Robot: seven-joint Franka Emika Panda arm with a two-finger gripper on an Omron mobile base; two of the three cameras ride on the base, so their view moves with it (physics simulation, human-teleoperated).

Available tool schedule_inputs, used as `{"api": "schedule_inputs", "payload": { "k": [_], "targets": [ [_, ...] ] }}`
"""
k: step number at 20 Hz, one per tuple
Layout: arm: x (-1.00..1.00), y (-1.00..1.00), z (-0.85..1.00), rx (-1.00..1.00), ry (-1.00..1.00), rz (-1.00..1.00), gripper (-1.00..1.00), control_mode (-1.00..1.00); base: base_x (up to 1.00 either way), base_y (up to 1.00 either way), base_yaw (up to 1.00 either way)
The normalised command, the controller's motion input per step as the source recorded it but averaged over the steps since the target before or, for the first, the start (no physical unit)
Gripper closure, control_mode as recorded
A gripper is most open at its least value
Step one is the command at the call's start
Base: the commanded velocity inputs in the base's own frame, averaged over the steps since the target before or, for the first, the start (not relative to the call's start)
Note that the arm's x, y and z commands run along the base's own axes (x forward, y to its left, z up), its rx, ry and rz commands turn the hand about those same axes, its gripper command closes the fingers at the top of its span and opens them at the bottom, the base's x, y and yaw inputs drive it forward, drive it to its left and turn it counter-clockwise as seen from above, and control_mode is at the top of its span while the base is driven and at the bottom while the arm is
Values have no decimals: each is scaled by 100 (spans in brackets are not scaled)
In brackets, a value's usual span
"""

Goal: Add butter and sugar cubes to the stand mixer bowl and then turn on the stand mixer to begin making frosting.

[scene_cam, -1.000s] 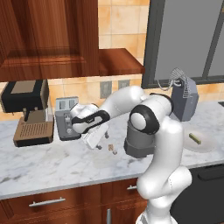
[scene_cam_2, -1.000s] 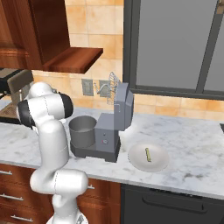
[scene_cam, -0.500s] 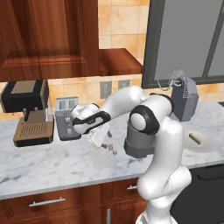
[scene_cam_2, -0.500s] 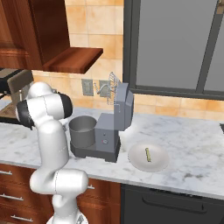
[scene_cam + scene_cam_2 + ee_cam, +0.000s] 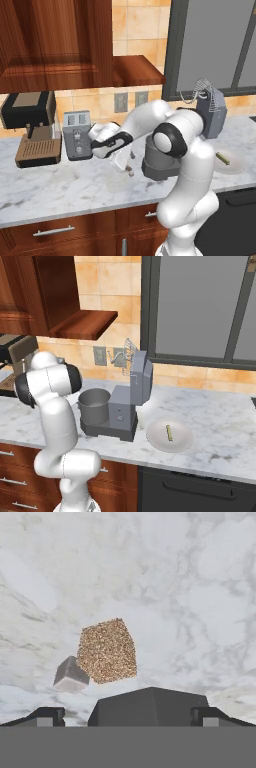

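Observation:
In the hand view, the sugar cubes lie close together on the marble: a tan-brown cube (image 5: pixel 107 650) and a smaller whitish cube (image 5: pixel 71 674) at its lower left. My gripper (image 5: pixel 127 717) hangs open just over them, with its dark fingertips (image 5: pixel 45 716) wide apart and nothing between them. In the left base view, the gripper (image 5: pixel 120 161) is low over the counter, right of the toaster, beside a small cube (image 5: pixel 130 171). The butter (image 5: pixel 169 432) lies on a white plate (image 5: pixel 184 442) right of the stand mixer (image 5: pixel 127 406). The stand mixer bowl (image 5: pixel 95 405) sits on the mixer's base under the tilted-up head.
A silver toaster (image 5: pixel 77 135) and a black-and-brown coffee machine (image 5: pixel 31 127) stand at the back left of the counter. Wooden cabinets and a shelf (image 5: pixel 135 72) hang above. My own arm covers part of the bowl (image 5: pixel 150 150) in the left base view.
The hand has come down and slightly right toward the counter and the cubes. The jaws have stayed open, and the cubes, butter and mixer have not moved.

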Motion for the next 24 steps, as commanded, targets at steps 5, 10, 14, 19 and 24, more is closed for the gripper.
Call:
{"api": "schedule_inputs", "payload": {
  "k": [5, 10, 14, 19, 24],
  "targets": [
    [-10, -6, -9, 0, 0, 1, -100, -100, 0, 0, 0],
    [0, 0, -8, 0, 0, 0, -100, -100, 0, 0, 0],
    [0, 3, -5, 0, 0, 0, -100, -100, 0, 0, 0],
    [0, 18, -4, 3, 1, 0, -100, -100, 0, 0, 0],
    [0, 25, -13, 6, 0, 0, -100, -100, 0, 0, 0]
  ]
}}
